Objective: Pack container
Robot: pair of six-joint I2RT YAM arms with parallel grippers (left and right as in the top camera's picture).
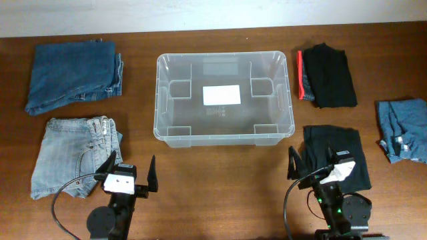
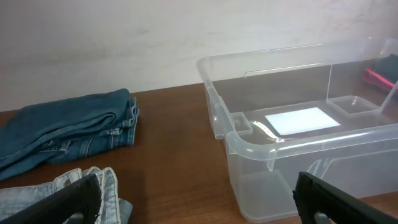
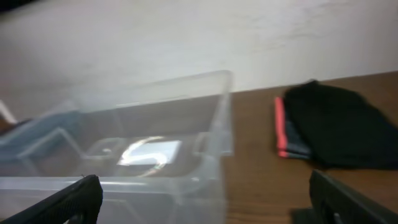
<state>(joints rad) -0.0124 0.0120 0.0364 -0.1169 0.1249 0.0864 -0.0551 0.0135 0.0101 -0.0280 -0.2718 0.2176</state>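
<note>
The container [image 1: 160, 100] is a clear plastic bin standing in the middle of the table, with only a white label on its base. My left gripper [image 1: 133, 161] is open near the front edge, left of the bin's front left corner. In the left wrist view the gripper [image 2: 196, 210] has bare wood between its fingers, with the bin [image 2: 311, 140] to the right. My right gripper [image 1: 312, 160] is open at the front right. In the blurred right wrist view this gripper [image 3: 208, 210] faces the bin's corner [image 3: 217, 155].
Folded dark jeans [image 1: 73, 77] lie at the back left, with light jeans [image 1: 70, 157] in front of them, beside the left finger. A black garment with a red edge [image 1: 328, 75] lies back right. Another black garment [image 1: 340, 150] is under the right gripper. A blue garment [image 1: 403, 130] lies far right.
</note>
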